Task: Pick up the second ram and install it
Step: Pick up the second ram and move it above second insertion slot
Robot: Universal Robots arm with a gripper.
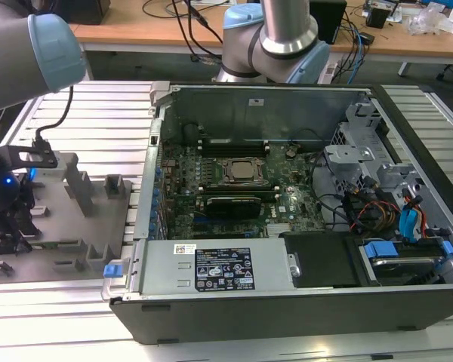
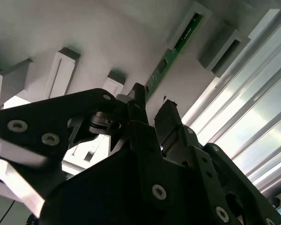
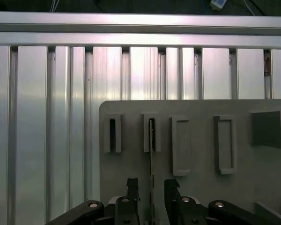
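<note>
The second ram [image 3: 151,154] stands on its edge in a slotted holder on the grey fixture plate [image 3: 201,187]. In the second wrist view the ram [image 2: 171,56] shows as a thin green stick running away from the fingers. My gripper [image 3: 151,194] is open and straddles the near end of the stick, one dark finger [image 3: 132,190] on each side with a small gap to the board. The same gripper [image 2: 152,107] shows both black fingertips flanking the stick's end. In the exterior view the gripper [image 1: 11,226] hangs low over the fixture plate [image 1: 68,219] at the exterior view's left.
An open computer case [image 1: 287,302] lies to the exterior view's right of the fixture. Its green motherboard [image 1: 287,200] carries a processor socket [image 1: 241,172] with long black slots [image 1: 234,143] beside it. Several empty grey holders [image 3: 225,143] rise from the fixture plate. Ribbed aluminium table [image 3: 47,117] surrounds it.
</note>
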